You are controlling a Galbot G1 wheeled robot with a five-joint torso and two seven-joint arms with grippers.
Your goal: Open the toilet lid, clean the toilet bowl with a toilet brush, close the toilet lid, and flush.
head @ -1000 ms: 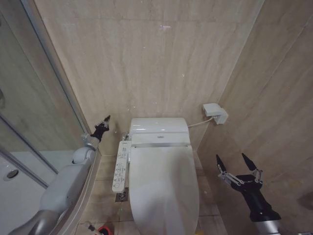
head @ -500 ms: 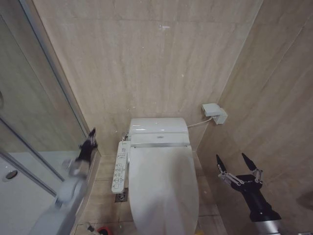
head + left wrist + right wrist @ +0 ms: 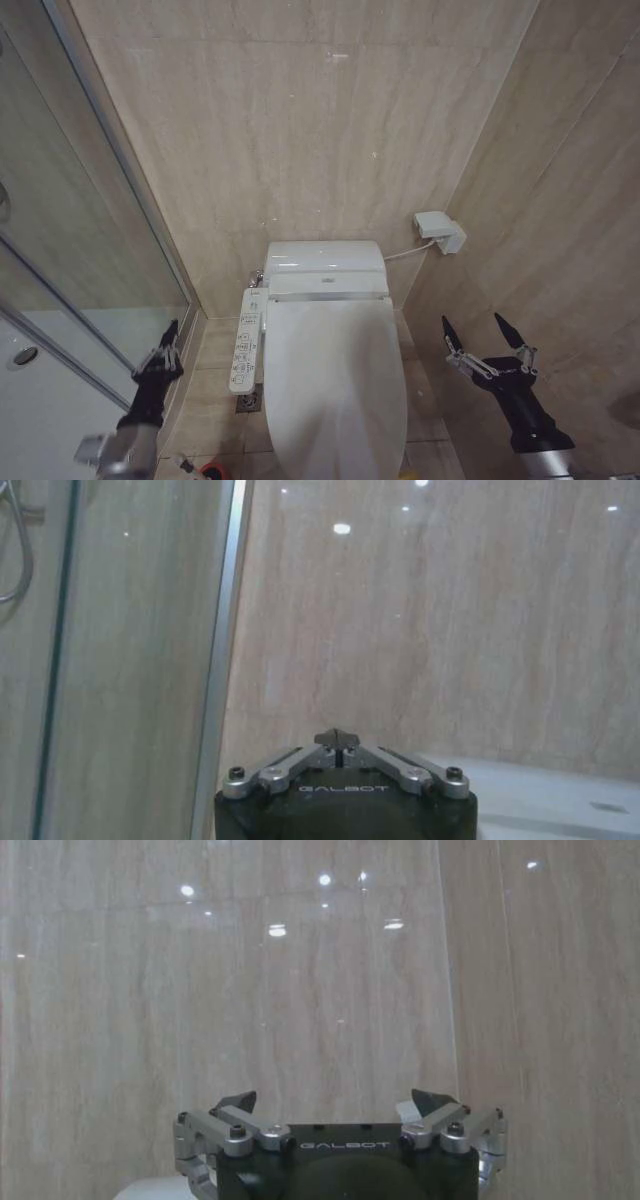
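Note:
The white toilet lid (image 3: 335, 385) lies shut over the seat, hiding the toilet bowl. At the lower left floor stands the red cup holder (image 3: 213, 470) with the toilet brush handle (image 3: 183, 463) beside it, both cut by the picture's edge. My left gripper (image 3: 171, 328) (image 3: 337, 739) is shut and empty, low on the left beside the shower glass, well apart from the toilet. On the right of the toilet, near the side wall, my right gripper (image 3: 479, 324) (image 3: 333, 1102) hangs open and empty, pointing at the wall.
A long white control panel (image 3: 247, 340) runs along the toilet's left side. The tank (image 3: 325, 262) stands against the back wall, with a white wall box (image 3: 441, 231) and cable to its right. A glass shower door (image 3: 90, 230) bounds the left.
My left arm has pulled back and down from beside the tank to the lower left by the shower glass. The right arm and the lid have not moved.

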